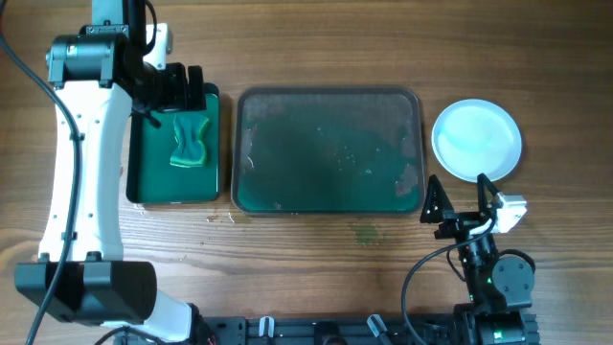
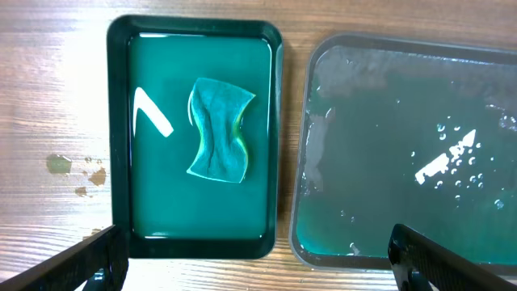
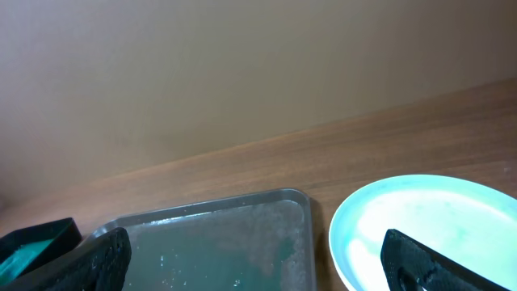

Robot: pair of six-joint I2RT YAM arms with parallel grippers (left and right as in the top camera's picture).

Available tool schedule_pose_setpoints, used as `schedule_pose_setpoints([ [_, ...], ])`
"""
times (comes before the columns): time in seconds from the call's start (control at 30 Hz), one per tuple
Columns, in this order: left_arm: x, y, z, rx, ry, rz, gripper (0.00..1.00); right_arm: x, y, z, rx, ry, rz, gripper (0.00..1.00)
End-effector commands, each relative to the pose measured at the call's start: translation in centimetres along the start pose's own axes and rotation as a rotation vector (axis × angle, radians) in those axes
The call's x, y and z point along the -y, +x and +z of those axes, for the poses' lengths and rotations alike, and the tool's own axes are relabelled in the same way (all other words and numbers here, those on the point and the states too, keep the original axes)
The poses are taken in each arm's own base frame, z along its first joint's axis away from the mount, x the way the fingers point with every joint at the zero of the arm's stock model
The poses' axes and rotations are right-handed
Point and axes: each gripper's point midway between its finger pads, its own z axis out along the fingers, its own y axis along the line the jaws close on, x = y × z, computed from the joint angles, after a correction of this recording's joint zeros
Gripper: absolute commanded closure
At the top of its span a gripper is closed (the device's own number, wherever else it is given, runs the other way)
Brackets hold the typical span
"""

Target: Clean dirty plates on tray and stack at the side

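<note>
The large dark-green tray [image 1: 329, 149] lies in the middle of the table, bare of plates, with wet smears on its face; it also shows in the left wrist view [image 2: 404, 153] and the right wrist view [image 3: 218, 242]. A pale-blue plate [image 1: 477, 140] sits on the table to the tray's right, also in the right wrist view [image 3: 420, 222]; whether others lie under it I cannot tell. My left gripper [image 1: 181, 84] is open and empty above the small tray. My right gripper [image 1: 462, 199] is open and empty near the front right, just below the plate.
A small narrow green tray [image 1: 175, 144] with a green sponge [image 1: 190, 142] stands left of the big tray; both show in the left wrist view, tray [image 2: 121, 145] and sponge [image 2: 218, 129]. Small stains mark the wood near it [image 2: 77, 170].
</note>
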Motion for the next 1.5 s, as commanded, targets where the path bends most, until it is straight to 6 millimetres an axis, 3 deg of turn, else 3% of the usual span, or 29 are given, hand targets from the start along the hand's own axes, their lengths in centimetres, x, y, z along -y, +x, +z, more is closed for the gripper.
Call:
schedule_pose_setpoints([
  [0.0,1.8,-1.0,-5.2,0.203,0.07,0.021,0.0,0.2,0.0,0.0,0.007,0.01,0.008,0.0],
  [0.13,2.9,-0.8,-9.5,0.444,0.109,0.056,0.0,0.1,0.0,0.0,0.006,0.01,0.008,0.0],
  [0.23,2.6,1.7,-10.3,0.585,0.121,0.06,0.0,0.2,0.0,0.0,0.007,0.01,0.008,0.0],
  [0.5,1.8,7.7,-6.6,0.878,0.148,0.069,0.0,0.2,0.0,0.0,0.007,0.01,0.008,0.0],
  [0.8,1.2,12.2,-2.2,1.044,0.163,0.074,0.0,0.2,0.0,0.0,0.007,0.01,0.008,0.0],
  [1.17,0.7,14.4,-0.2,1.138,0.161,0.07,0.0,0.1,0.0,0.0,0.006,0.01,0.008,0.0],
  [1.37,0.7,14.0,-0.4,1.258,0.17,0.072,0.0,0.2,0.0,0.0,0.007,0.01,0.008,0.0],
  [1.47,0.7,14.3,0.7,1.223,0.17,0.073,0.0,0.2,0.0,0.0,0.007,0.01,0.008,0.0],
])
